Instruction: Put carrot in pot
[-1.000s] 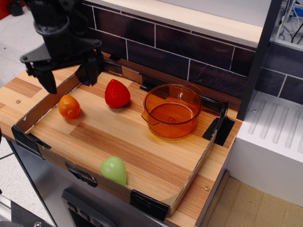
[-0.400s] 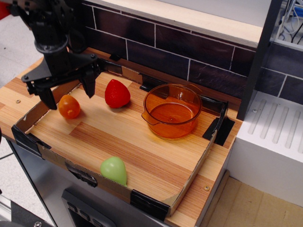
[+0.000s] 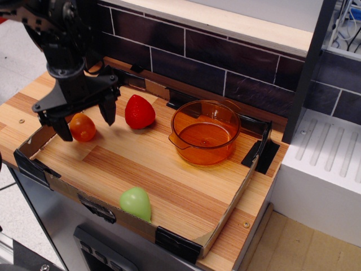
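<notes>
The small glossy orange carrot (image 3: 83, 127) lies on the wooden tray floor at the far left. My black gripper (image 3: 86, 121) is open and straddles it, one fingertip (image 3: 64, 131) at its left and the other (image 3: 109, 115) to its right, with the jaws not touching it. The round translucent amber pot (image 3: 205, 132) stands upright and empty at the right of the tray, well apart from the gripper.
A red strawberry (image 3: 139, 112) sits just right of the gripper's right finger. A pale green egg-shaped toy (image 3: 135, 202) lies by the tray's front wall (image 3: 73, 188). A dark tiled wall (image 3: 214, 53) runs behind, and a white ridged unit (image 3: 333, 147) stands at the right.
My gripper has come down and slightly toward the front, from above the tray's back left corner to a position around the carrot. The jaws stay open. The objects have not moved.
</notes>
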Available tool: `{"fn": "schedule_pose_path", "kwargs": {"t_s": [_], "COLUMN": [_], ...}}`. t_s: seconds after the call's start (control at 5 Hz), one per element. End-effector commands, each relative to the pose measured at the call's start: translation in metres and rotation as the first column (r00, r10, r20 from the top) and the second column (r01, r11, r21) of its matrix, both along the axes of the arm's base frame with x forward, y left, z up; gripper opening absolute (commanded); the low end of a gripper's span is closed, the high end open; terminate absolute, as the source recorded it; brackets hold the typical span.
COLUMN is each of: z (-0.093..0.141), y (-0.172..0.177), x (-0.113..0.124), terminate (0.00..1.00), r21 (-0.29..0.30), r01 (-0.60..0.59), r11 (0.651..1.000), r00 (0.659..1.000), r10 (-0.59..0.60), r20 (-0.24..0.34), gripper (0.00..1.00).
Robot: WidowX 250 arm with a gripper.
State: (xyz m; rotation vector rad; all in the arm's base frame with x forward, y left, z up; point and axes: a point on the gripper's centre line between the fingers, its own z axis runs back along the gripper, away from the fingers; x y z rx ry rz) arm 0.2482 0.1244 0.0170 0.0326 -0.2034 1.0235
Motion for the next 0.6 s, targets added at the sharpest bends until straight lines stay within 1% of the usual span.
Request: {"fn": "schedule_pose_path", "kwargs": {"t_s": [0.0, 0.2, 0.4], "z": [-0.0007, -0.0027, -0.0045], "y": [0.0030, 0.0042, 0.0062], "x": [0.0058, 0.0049, 0.0053], "terminate": [0.00, 0.00, 0.00], "r21": [0.022, 0.050, 0.048], "r01": [-0.020, -0.024, -0.037], "r11": [1.000, 0.998, 0.998], "r00": [1.000, 0.999, 0.998], "r10": [0.020, 0.022, 0.035], "r20": [0.009, 0.041, 0.048], "gripper": [1.00, 1.00, 0.00]}}
